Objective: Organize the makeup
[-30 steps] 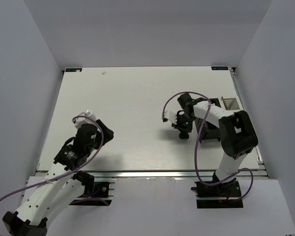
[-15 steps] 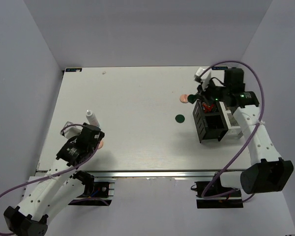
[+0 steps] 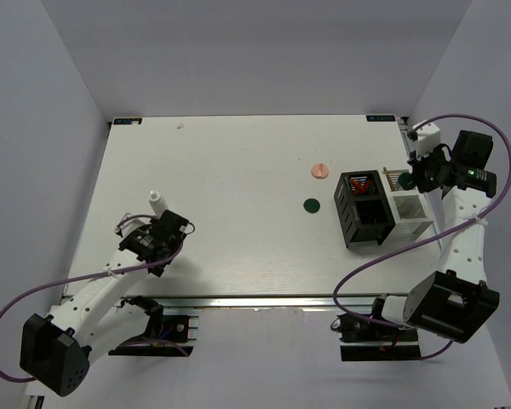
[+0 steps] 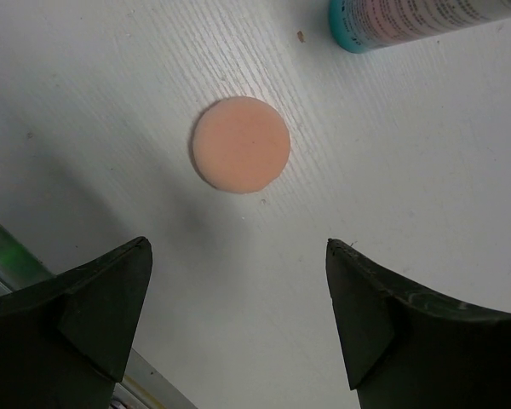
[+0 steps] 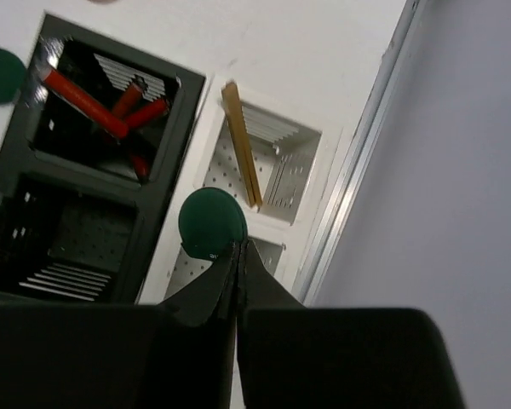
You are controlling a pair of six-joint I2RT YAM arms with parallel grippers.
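- Left wrist view: the left claw [image 4: 237,249] hangs spread wide over a peach-pink disc [image 4: 241,144], which lies flat on the counter [image 4: 426,179] at 12 o'clock from the tips.
- The peach-pink disc looks thin, light and soft, so it probably wants a low pinch across its rim.
- The right claw [image 5: 238,249] is clamped on a dark green disc [image 5: 211,223] by its edge, above the white compartment [image 5: 277,166].
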